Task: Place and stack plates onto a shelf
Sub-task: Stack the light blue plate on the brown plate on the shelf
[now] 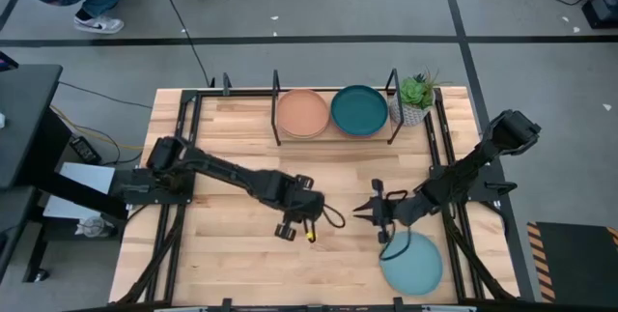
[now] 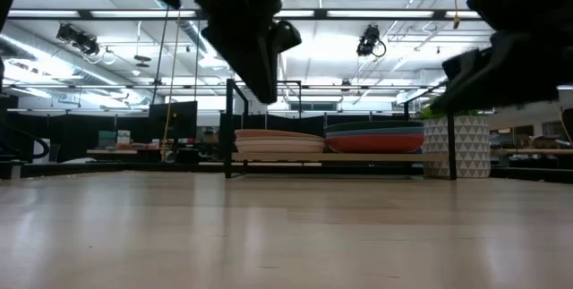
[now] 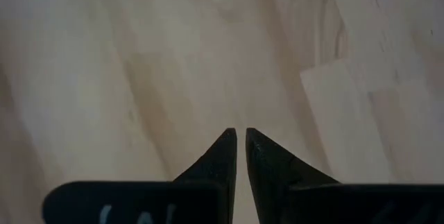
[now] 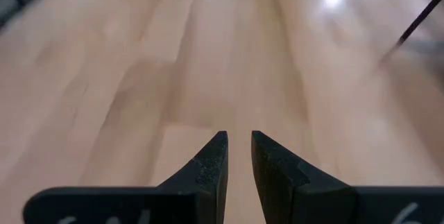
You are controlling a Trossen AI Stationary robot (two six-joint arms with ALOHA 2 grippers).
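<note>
The black rod shelf (image 1: 333,136) stands at the table's far edge. It holds two stacks of plates: one topped by a terracotta plate (image 1: 303,114), one topped by a dark teal plate (image 1: 359,110). Both stacks show in the low view, left stack (image 2: 279,142) and right stack (image 2: 374,135). A light aqua plate (image 1: 411,262) lies flat near the front right edge. My left gripper (image 1: 297,227) is shut and empty above mid-table, pointing down (image 3: 241,137). My right gripper (image 1: 367,212) is part open and empty, just beyond the aqua plate toward the table's middle (image 4: 238,141).
A small green plant in a white patterned pot (image 1: 416,99) stands just right of the shelf. Dark frame rails run along the table's left (image 1: 179,186) and right (image 1: 454,186) sides. Bare wood lies between the grippers and the shelf. A person's legs (image 1: 97,3) show beyond the table.
</note>
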